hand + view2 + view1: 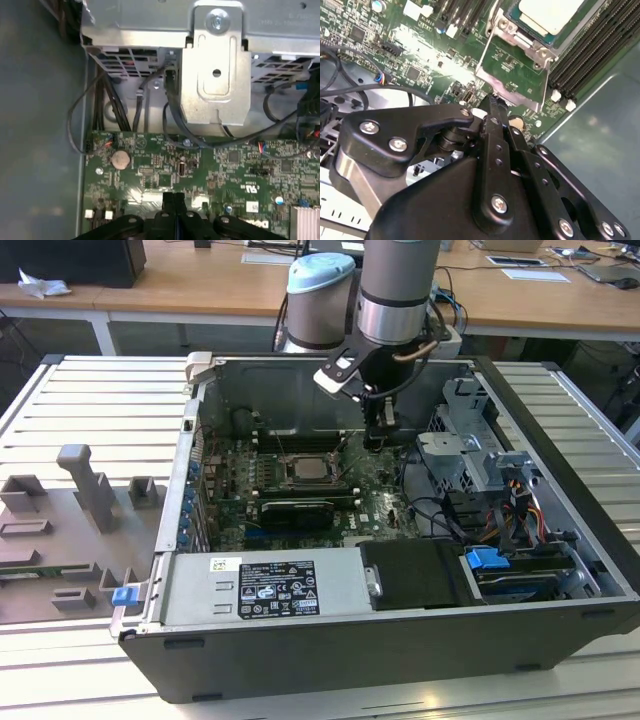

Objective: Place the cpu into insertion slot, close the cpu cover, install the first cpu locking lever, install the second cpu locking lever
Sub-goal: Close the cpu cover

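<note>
Located the gripper (377, 438) inside the open computer case (350, 665), positioned low over the green motherboard (385, 502). Found its 2 fingers (495, 130) pressed together with nothing between them. Noted the fingertips just above the board in both wrist views, clear of every task part.

Located the cpu (305, 471) in the insertion slot (284, 480), pale metal top facing up. Placed the slot toward the exterior view's left of the gripper, near but not touching. Confirmed the same in the second wrist view: cpu beyond the fingertips, flanked by long black memory slots (585, 55).

Saw the cpu cover (482, 64) in the second wrist view as a silver frame between the fingertips and the cpu, with green board visible through its window. Judged the cover probably raised rather than shut over the cpu; angle too poor for certainty.

Recorded, in the first wrist view, a silver metal bracket (215, 85), black cables (169, 100) and a coin cell battery (120, 159) ahead of the fingertips. Noted a grey power supply (340, 585) along the near side of the case in the exterior view.
</note>
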### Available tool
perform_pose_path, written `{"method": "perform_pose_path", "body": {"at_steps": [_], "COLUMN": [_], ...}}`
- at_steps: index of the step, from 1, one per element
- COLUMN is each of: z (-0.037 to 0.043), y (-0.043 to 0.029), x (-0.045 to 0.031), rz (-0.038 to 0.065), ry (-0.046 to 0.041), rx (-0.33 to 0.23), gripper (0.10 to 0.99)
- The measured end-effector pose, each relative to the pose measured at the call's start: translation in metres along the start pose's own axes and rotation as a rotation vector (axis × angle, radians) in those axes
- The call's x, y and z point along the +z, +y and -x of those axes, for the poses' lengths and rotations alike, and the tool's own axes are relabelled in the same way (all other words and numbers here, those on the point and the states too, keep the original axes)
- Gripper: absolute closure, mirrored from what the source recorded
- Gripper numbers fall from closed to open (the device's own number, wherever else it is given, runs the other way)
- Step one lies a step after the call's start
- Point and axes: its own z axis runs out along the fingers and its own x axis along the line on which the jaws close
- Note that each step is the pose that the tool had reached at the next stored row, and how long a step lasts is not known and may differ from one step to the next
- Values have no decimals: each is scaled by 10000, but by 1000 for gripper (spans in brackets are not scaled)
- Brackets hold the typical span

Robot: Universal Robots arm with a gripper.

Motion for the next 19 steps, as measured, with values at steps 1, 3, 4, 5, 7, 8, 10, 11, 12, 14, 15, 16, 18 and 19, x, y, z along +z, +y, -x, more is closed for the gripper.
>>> {"method": "perform_pose_path", "body": {"at_steps": [1,3,4,5,7,8,10,11,12,14,15,16,18,19], "z": [-1,-3,-4,-5,-10,-11,-15,-17,-20,-24,-26,-28,-33,-34], "y": [-36,-88,-120,-151,-260,-294,-394,-439,-500,-595,-642,-696,-789,-809], "x": [-1,-2,-2,-3,10,20,40,48,58,72,79,88,123,139], "rz": [-1,0,-1,-1,1,3,10,16,25,40,48,56,68,70], "ry": [-3,-2,-1,-2,-1,-1,-2,-2,-2,-3,-4,-4,-5,-5], "rx": [-3,-1,-3,-2,-2,-2,-2,-3,-2,-2,-3,-1,0,-2], "gripper": [980,980,980,980,980,980,980,980,980,980,980,980,980,980]}}
